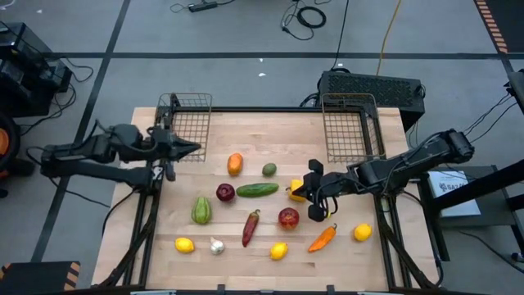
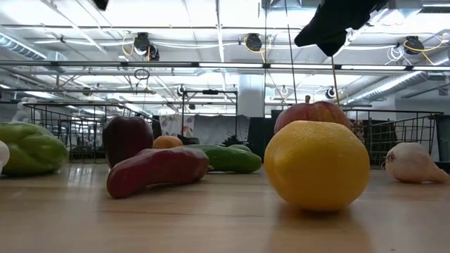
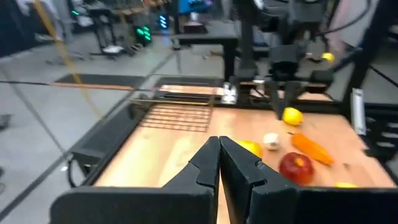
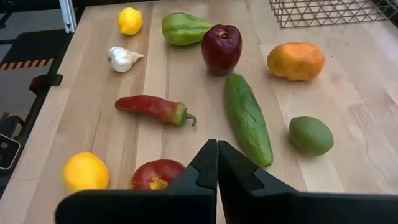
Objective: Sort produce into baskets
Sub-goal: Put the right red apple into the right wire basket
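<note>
Produce [image 1: 256, 190] lies loose across the table [image 1: 352, 262]; we see both baskets [image 1: 187, 124] empty at the far edge. Right gripper [image 1: 312, 190] hovers pinched closed, holding nothing, beside the yellow pepper [image 1: 295, 191]; left gripper [image 1: 193, 149] likewise closed, empty.

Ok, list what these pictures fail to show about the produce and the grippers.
- Yellow pepper: high view, half covered by the right gripper; whether it is touched cannot be told.
- Red apple: low view, lower part hidden behind the lemon.
- Red apple: right wrist view, part hidden by the shut fingers.
- Baskets' insides: low view, too distant to read.
</note>
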Robot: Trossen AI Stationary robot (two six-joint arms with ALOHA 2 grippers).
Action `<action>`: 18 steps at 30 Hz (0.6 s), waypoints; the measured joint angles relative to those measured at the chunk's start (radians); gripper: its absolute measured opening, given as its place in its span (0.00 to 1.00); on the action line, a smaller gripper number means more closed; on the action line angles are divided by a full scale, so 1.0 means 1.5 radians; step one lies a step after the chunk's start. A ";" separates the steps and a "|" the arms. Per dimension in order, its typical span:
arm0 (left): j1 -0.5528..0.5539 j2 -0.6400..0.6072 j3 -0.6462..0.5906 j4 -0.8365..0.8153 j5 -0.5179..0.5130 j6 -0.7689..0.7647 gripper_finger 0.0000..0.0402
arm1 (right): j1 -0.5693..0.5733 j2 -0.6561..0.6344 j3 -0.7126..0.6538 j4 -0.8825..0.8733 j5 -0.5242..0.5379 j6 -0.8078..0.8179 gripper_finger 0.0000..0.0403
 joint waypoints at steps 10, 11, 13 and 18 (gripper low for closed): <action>-0.094 0.200 0.045 0.001 0.007 -0.059 0.04 | 0.017 0.000 0.000 0.008 0.000 0.011 0.00; -0.106 0.216 0.044 0.000 0.002 -0.076 0.04 | 0.022 0.000 0.000 0.008 0.000 0.016 0.00; -0.133 0.244 0.043 0.004 -0.021 -0.102 0.04 | 0.034 0.000 0.000 0.003 0.001 0.023 0.00; -0.189 0.291 0.043 0.052 -0.091 -0.105 0.04 | 0.078 0.003 -0.006 0.010 0.001 0.040 0.00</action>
